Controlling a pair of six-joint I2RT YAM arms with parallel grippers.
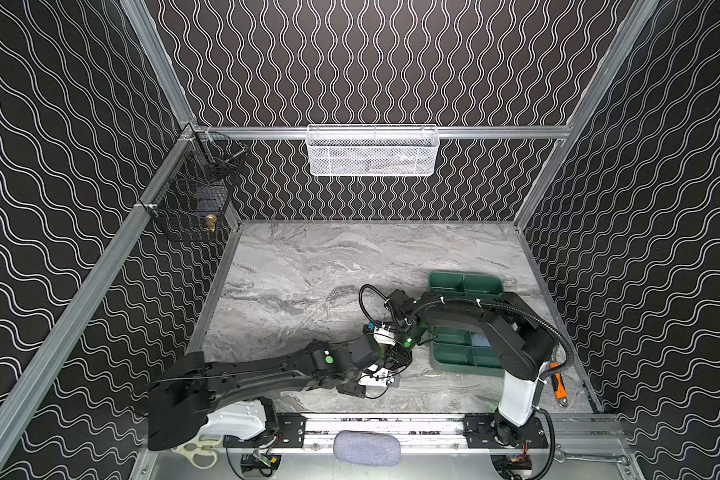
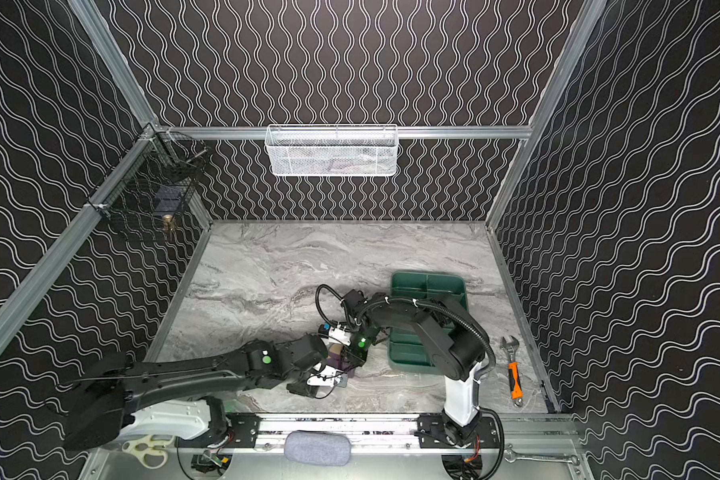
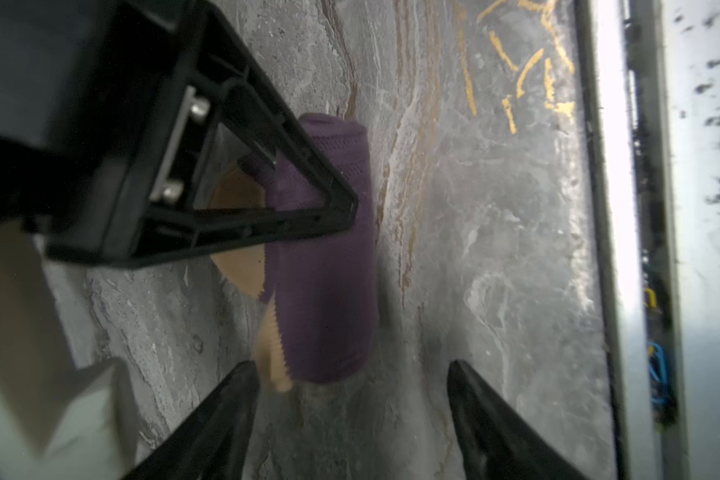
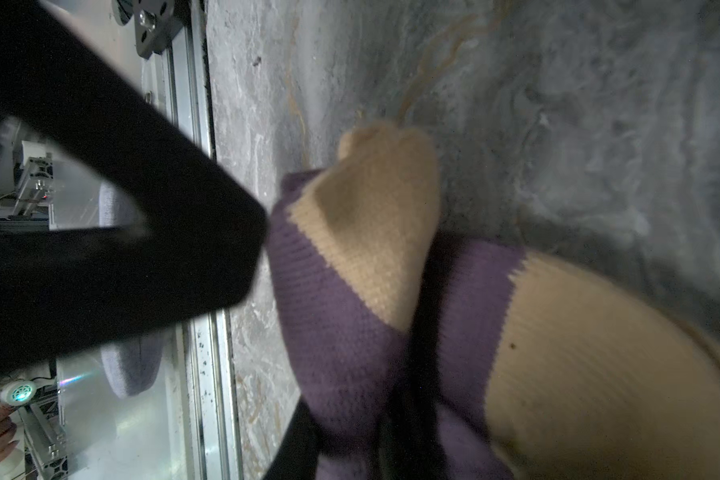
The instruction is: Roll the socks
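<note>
Presently, the purple sock (image 3: 325, 270) lies on the marble table (image 3: 495, 249), nearer its front edge than its back. In both top views it sits between the two arms and just left of the green tray (image 2: 408, 286).

Condition: it is wound into a short, thick roll with ribbed purple knit on the outside. A tan patch shows along one side, and a tan ribbed edge sticks out at one end.

The right gripper (image 4: 362, 374) is closed tight on the sock, with one finger sunk into a fold between purple and tan cloth.

The left gripper (image 3: 350, 365) has its jaws spread wide and holds nothing. One end of the roll sits at the gap between its tips. That area is blurred, so contact cannot be confirmed.
</note>
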